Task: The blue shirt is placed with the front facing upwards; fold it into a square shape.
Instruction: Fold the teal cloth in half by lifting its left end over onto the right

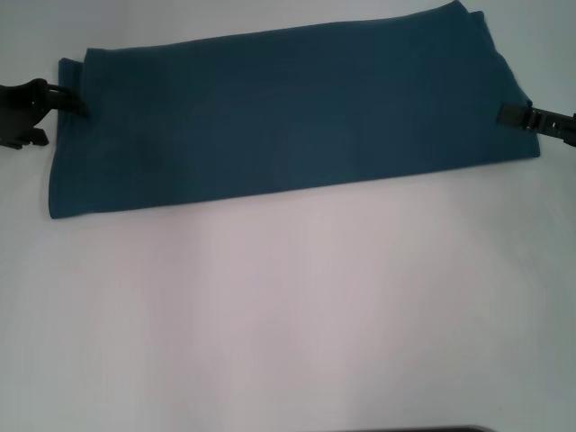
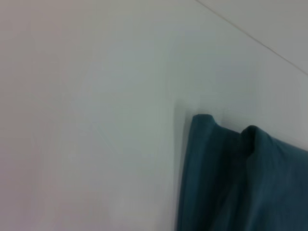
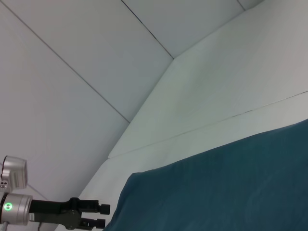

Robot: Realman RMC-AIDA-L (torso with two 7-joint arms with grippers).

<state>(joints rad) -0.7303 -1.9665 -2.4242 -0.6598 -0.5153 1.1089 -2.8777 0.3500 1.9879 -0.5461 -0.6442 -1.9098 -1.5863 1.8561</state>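
**Two grippers flank a half-folded shirt**

The blue shirt [image 1: 288, 112] lies as a long band across the far side of the white table [image 1: 288, 315]. Uneven pulls could skew the next fold. The left gripper [image 1: 76, 103] touches the shirt's left end, the right gripper [image 1: 504, 114] its right end; jaw spread cannot be told.

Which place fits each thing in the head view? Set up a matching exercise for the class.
Things:
1. blue shirt
2. left tool
3. right tool
4. white table

Places:
A. at the shirt's right end
B. bare across the near half
C. lying as a long folded band across the far half
D. at the shirt's left end

Pairs: 1-C, 2-D, 3-A, 4-B
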